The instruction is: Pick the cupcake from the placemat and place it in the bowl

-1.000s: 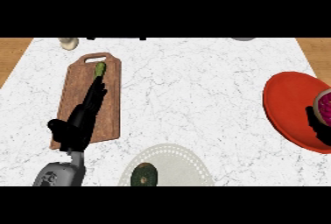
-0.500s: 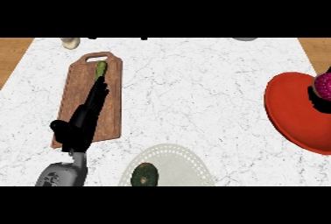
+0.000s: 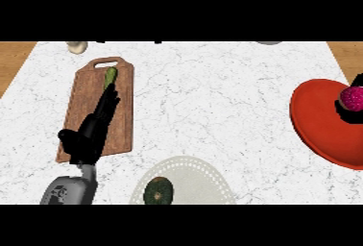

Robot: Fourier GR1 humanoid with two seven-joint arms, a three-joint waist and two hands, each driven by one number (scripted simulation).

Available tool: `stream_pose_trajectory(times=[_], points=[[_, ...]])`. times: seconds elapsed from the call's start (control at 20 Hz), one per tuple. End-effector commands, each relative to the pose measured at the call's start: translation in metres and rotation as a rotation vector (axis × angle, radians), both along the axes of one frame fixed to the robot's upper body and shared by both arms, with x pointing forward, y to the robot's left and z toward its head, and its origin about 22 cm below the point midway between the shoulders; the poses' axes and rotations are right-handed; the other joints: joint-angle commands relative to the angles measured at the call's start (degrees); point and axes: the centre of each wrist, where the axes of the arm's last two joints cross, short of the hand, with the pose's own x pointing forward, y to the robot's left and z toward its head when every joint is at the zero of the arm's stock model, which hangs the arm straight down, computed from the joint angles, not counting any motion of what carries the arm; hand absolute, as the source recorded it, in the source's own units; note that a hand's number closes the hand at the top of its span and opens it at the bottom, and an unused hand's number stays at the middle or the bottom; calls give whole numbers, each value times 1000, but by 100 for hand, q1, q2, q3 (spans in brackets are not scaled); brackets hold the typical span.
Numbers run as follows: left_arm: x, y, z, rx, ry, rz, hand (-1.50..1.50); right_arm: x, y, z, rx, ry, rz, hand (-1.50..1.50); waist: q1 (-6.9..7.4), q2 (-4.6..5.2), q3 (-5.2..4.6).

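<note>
The cupcake, topped with pink frosting, shows at the right edge above the red round placemat. My right hand is mostly cut off by the edge; its black fingers curl round the cupcake's base. The white perforated bowl sits at the bottom centre with a dark green round item inside it. My left hand lies open over the wooden cutting board, fingers straight and pointing away from me.
A small green vegetable lies on the cutting board just past my left fingertips. A beige object and a grey one sit at the counter's far edge. White marble stretches between board and placemat.
Over the second, the cupcake has moved up the view with my right hand round it, most of that in the first half second. The left hand has not moved.
</note>
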Motion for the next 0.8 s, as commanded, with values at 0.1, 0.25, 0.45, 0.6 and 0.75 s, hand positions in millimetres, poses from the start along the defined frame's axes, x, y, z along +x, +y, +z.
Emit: stream_pose_trajectory(times=[0.1,0.25,0.45,0.6,0.75], points=[[-2,-1,-12,-8,-9,-4,0,1,-28,-32,175,126,99,-150,20,10,4],[-6,4,1,-8,-7,-3,0,10,-26,-29,228,120,183,-150,-4,-22,-1],[-8,7,3,3,2,3,0,2,-40,-26,332,-36,223,-150,-85,-43,-2],[0,-3,1,-14,15,7,0,12,-35,-16,396,-144,214,-150,-114,-43,-5],[-3,12,-2,2,10,26,0,7,-44,9,422,-190,185,-150,-145,-58,-11]])
